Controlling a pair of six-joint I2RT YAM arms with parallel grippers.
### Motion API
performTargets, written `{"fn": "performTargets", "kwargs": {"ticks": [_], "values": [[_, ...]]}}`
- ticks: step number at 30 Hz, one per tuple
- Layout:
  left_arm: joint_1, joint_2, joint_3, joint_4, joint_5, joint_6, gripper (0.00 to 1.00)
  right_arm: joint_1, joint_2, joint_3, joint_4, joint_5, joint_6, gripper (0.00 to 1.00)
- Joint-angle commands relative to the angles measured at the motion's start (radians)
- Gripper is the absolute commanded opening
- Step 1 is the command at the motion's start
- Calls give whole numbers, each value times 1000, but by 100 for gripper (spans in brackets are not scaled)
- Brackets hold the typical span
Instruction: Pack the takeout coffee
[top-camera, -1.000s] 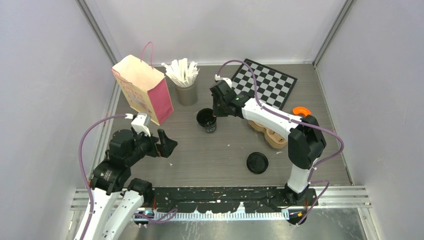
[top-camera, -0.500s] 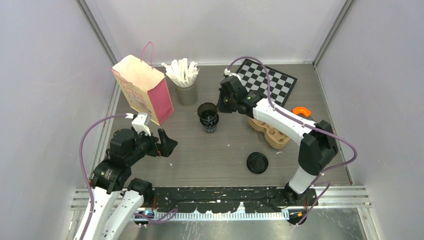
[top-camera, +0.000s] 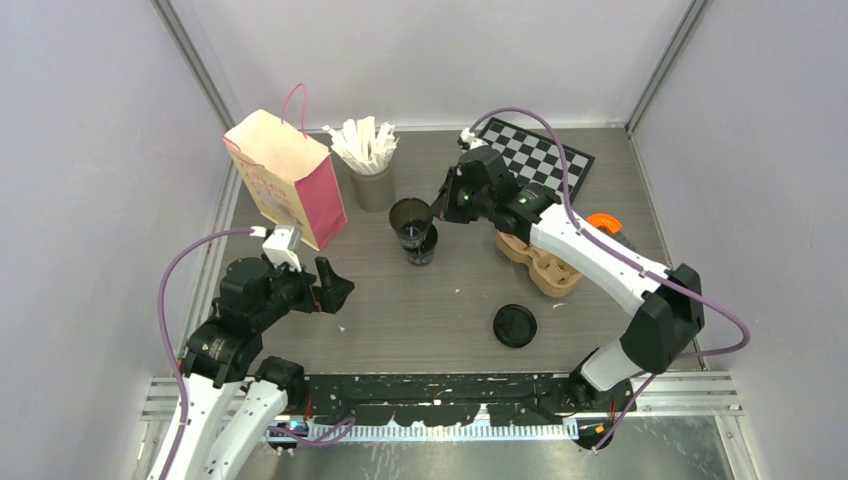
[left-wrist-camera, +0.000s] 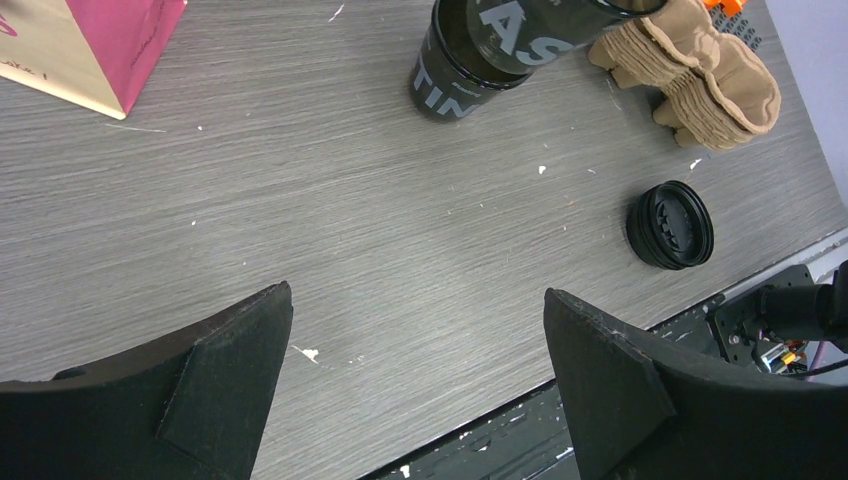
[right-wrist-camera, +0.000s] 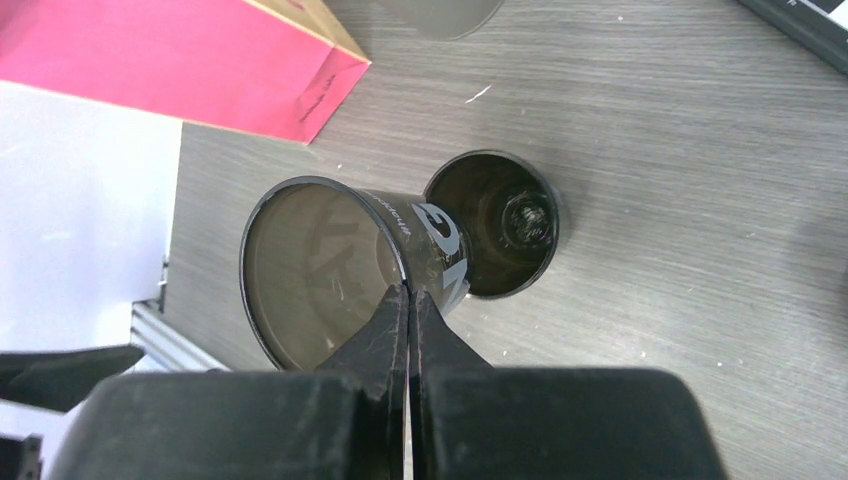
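Two lidless black takeout coffee cups show. One cup (top-camera: 421, 249) (right-wrist-camera: 507, 224) (left-wrist-camera: 452, 86) stands on the table's middle. The other cup (top-camera: 409, 215) (right-wrist-camera: 310, 272) (left-wrist-camera: 540, 25) hangs tilted just above and left of it, pinched at its rim by my right gripper (top-camera: 437, 207) (right-wrist-camera: 408, 292), which is shut on the cup wall. A black lid (top-camera: 515, 325) (left-wrist-camera: 670, 225) lies flat near the front. My left gripper (top-camera: 335, 290) (left-wrist-camera: 415, 292) hovers wide open and empty at the front left, far from both cups.
A brown pulp cup carrier (top-camera: 540, 264) (left-wrist-camera: 700, 82) lies right of the cups, under my right arm. A pink paper bag (top-camera: 290, 180) (right-wrist-camera: 190, 55) stands back left, beside a grey cup of white stirrers (top-camera: 372, 182). A checkerboard (top-camera: 540, 160) lies back right, an orange object (top-camera: 602, 221) near it.
My right gripper has lifted the upper cup up out of the lower one, and its arm has risen. The left arm has not moved.
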Motion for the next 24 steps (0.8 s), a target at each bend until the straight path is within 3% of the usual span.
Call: {"fn": "performTargets", "kwargs": {"ticks": [1, 14, 24], "values": [[4, -6, -1, 29, -10, -5, 98, 12, -98, -39, 30, -82, 27, 0], [4, -7, -1, 28, -15, -7, 98, 249, -242, -321, 17, -6, 11, 0], [4, 14, -1, 25, -17, -9, 98, 282, -271, -527, 168, 46, 22, 0]]}}
